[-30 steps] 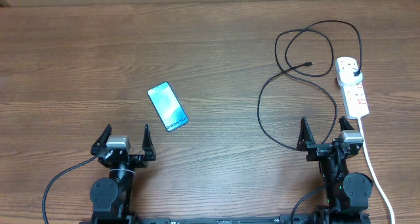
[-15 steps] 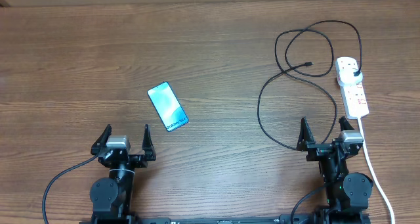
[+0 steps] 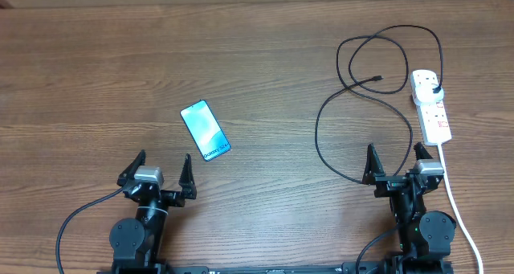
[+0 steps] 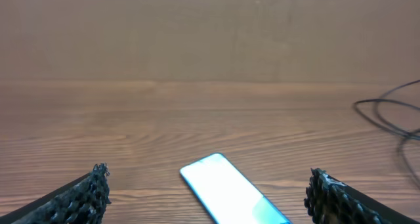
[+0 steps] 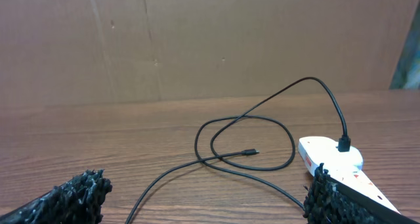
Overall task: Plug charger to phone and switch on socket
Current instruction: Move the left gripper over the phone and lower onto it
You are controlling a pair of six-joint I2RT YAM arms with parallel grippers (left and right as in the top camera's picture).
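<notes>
Teal-screened phone point(image 3: 206, 130) just ahead of the spread left hand point(image 3: 165, 155)

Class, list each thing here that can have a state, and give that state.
phone: lying flat, screen up, nothing plugged in.
charger: plug in socket, connector tip lying free.
socket: charger plugged in; switch position unclear.
left gripper: open, empty.
right gripper: open, empty.

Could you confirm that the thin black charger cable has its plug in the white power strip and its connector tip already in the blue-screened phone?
The thin black charger cable has its plug in the white power strip, but its connector tip lies loose on the wooden table, far from the slim blue-screened phone, as the overhead view shows.
</notes>
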